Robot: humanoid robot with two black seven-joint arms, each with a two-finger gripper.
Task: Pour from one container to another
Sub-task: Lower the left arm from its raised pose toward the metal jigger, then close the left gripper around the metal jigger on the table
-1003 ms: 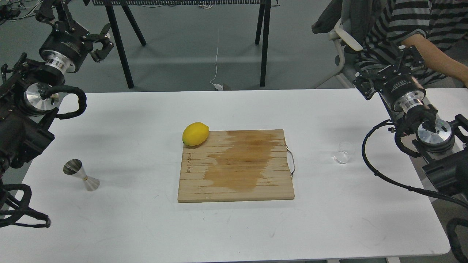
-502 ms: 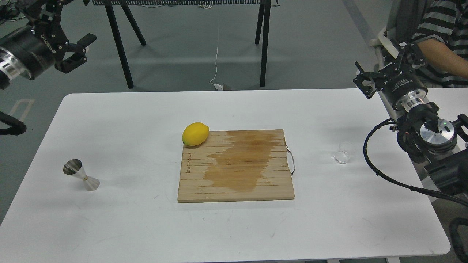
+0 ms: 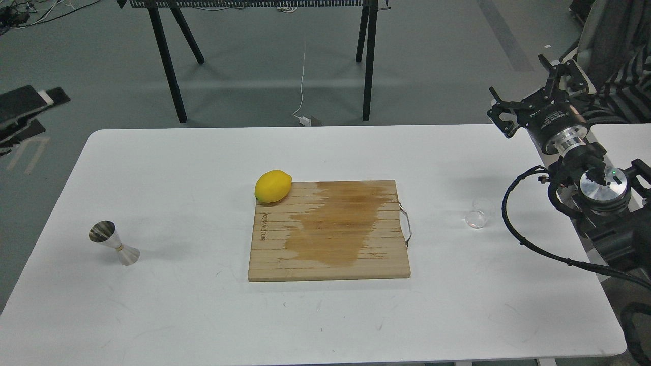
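A white table (image 3: 203, 168) fills our view, grey floor and black trestle legs behind it. Our right gripper (image 3: 526, 96) hangs above the table's far right corner, its two fingers spread apart and holding nothing. The glass cup (image 3: 478, 212) stands upright on the table, nearer to us than that claw and a little to its left, well apart from it and lower. Beyond the cup from the claw lies the wooden board (image 3: 329, 231) with a lemon (image 3: 273, 186) at its corner, and far past that, near the opposite edge, stands the jigger (image 3: 113, 243), tilted in our view. Our left gripper is partly in sight at the far left edge, so we judge the right arm the nearer one for the cup.
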